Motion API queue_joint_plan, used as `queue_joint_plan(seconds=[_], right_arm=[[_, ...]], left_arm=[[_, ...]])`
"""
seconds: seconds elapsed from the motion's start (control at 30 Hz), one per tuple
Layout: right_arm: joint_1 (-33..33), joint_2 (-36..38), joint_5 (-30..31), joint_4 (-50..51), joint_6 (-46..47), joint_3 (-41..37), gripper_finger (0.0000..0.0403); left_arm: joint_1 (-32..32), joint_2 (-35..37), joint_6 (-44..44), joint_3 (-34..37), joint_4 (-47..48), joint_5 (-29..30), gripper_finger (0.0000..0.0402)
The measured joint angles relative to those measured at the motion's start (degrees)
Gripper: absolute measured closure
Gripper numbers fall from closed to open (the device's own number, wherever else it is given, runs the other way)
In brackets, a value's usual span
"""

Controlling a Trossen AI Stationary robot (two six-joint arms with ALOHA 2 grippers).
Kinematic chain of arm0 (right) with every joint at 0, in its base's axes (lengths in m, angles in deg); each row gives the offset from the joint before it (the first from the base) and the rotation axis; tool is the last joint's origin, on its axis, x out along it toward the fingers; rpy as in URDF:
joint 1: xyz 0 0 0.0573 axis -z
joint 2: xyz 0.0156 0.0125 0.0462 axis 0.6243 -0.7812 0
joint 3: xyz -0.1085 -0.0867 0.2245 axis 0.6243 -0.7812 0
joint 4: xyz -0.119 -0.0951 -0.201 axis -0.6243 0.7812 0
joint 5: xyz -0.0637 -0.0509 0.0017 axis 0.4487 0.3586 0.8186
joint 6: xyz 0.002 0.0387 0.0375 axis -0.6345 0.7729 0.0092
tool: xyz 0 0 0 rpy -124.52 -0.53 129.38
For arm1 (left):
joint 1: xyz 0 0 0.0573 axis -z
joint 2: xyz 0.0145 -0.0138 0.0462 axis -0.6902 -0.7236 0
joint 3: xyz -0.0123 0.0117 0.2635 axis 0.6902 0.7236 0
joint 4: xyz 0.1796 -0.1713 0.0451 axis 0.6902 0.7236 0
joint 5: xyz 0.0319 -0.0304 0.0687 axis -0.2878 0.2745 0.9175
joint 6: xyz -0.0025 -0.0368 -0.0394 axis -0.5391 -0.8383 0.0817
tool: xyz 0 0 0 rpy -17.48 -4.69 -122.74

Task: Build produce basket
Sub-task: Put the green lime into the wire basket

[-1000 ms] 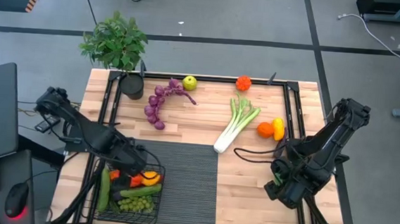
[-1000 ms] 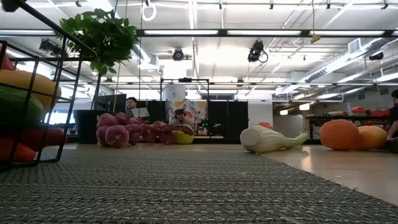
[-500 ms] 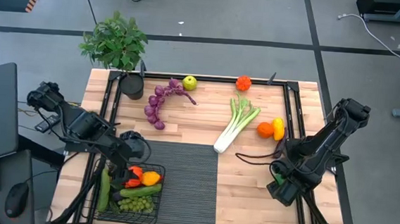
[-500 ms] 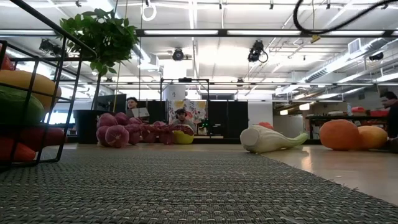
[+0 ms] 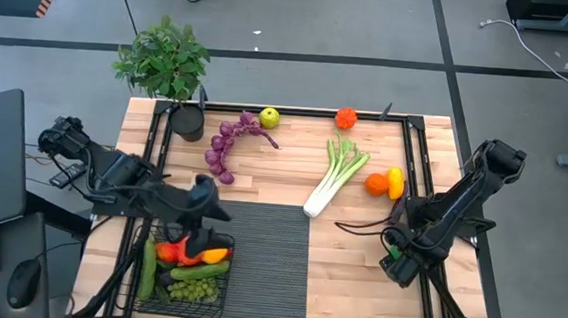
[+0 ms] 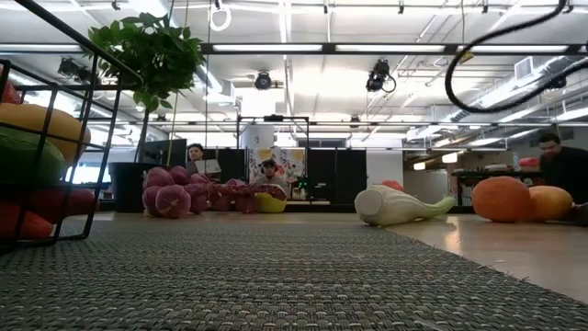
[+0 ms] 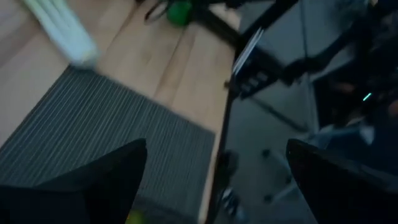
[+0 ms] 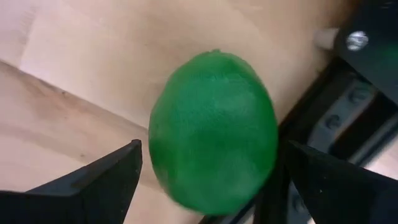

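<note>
The black wire basket (image 5: 226,297) stands at the near left on the ribbed mat (image 5: 262,263). It holds a cucumber (image 5: 199,270), green grapes (image 5: 195,290) and red and orange pieces. My left gripper (image 5: 215,206) hangs open above the basket's far edge, slanting toward the table's right; in its wrist view the left gripper (image 7: 216,146) has nothing between its fingers. My right gripper (image 5: 394,267) points down, open, at the right rail. Its fingers stand on either side of a round green fruit (image 8: 214,130) without touching it. The fruit lies on the wood beside the rail.
A string of red onions, a green apple (image 5: 269,118), a red-orange fruit (image 5: 345,117), a leek (image 5: 335,175), an orange (image 5: 375,183) and a yellow piece (image 5: 395,182) lie on the far half. A potted plant (image 5: 165,63) stands at the far left corner. Black rails (image 5: 418,178) frame the table.
My left gripper has risen out of the basket, gone a little toward the table's far side and tipped up from pointing down to slanting toward the right. My right gripper has sunk toward the green fruit at the right rail, and its cable loop has dropped into the low view.
</note>
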Motion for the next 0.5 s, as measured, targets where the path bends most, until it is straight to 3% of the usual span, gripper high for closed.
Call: queue_joint_plan(seconds=[0.23,0.5], right_arm=[[0.0,0.0,-0.1,-3.1,-1.3,-3.9,0.0033],[0.1,0.0,0.0,-6.2,-2.6,-4.0,0.0090]], left_arm=[[-1.8,0.0,-5.4,0.0,-1.6,4.7,0.0010],[-2.5,0.0,-7.2,0.0,-1.6,8.9,0.0010]])
